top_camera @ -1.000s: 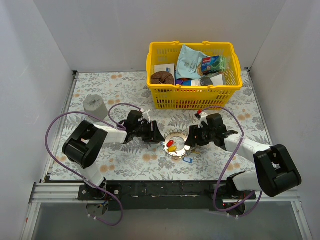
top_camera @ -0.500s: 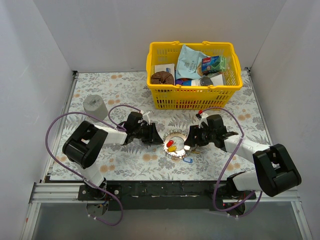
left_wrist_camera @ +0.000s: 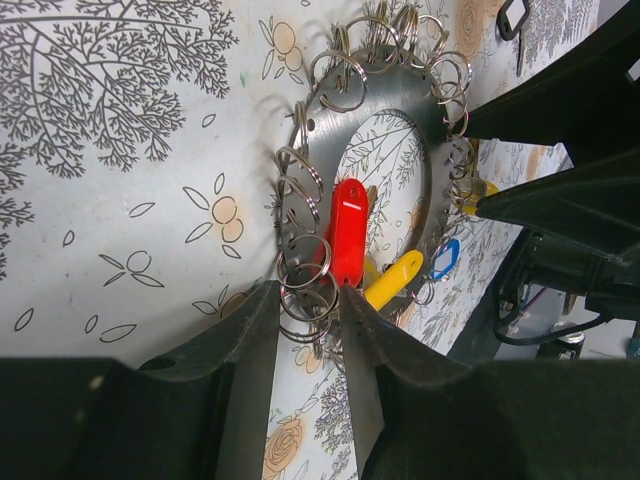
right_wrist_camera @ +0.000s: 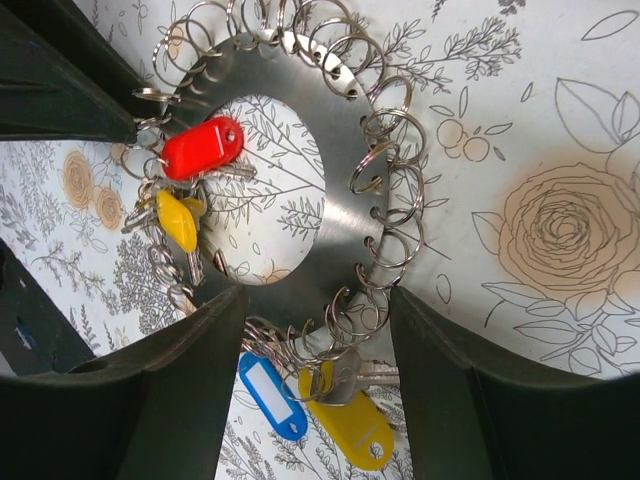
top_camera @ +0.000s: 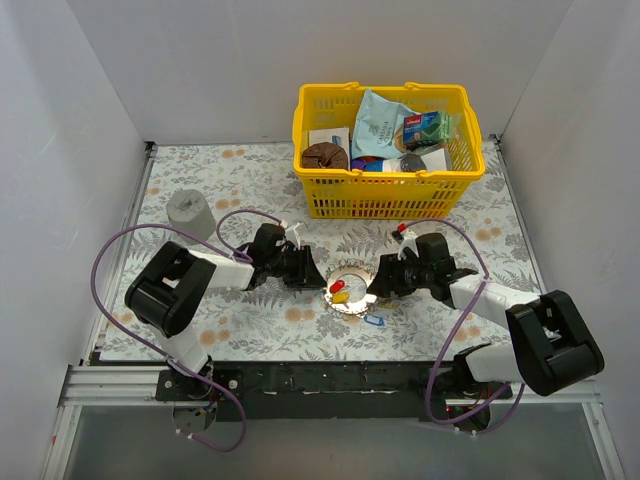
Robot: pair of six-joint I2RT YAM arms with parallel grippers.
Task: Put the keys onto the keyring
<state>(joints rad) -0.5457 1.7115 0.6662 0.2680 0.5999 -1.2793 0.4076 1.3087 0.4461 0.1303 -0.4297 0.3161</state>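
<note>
The keyring [top_camera: 356, 270] is a flat shiny silver ring lying on the floral mat between my arms, with several small split rings along its rim. It shows in the left wrist view [left_wrist_camera: 318, 130] and the right wrist view [right_wrist_camera: 345, 205]. A red-tagged key [right_wrist_camera: 202, 147] and a yellow-tagged key [right_wrist_camera: 178, 220] lie in its hole. A blue tag [right_wrist_camera: 270, 395] and a second yellow-tagged key [right_wrist_camera: 352, 425] hang off its near rim. My left gripper [top_camera: 318, 275] [left_wrist_camera: 305, 300] is part open around split rings at the ring's left rim. My right gripper [top_camera: 372, 285] [right_wrist_camera: 315, 310] is open, straddling the right rim.
A yellow basket [top_camera: 380, 208] full of packets stands behind the ring at the back right. A grey cylinder [top_camera: 188, 210] stands at the back left. White walls close in both sides. Purple cables loop from both arms.
Both grippers stay at the ring. The right wrist has shifted slightly toward the front, and the ring with its red and yellow tags has edged a little to the left.
</note>
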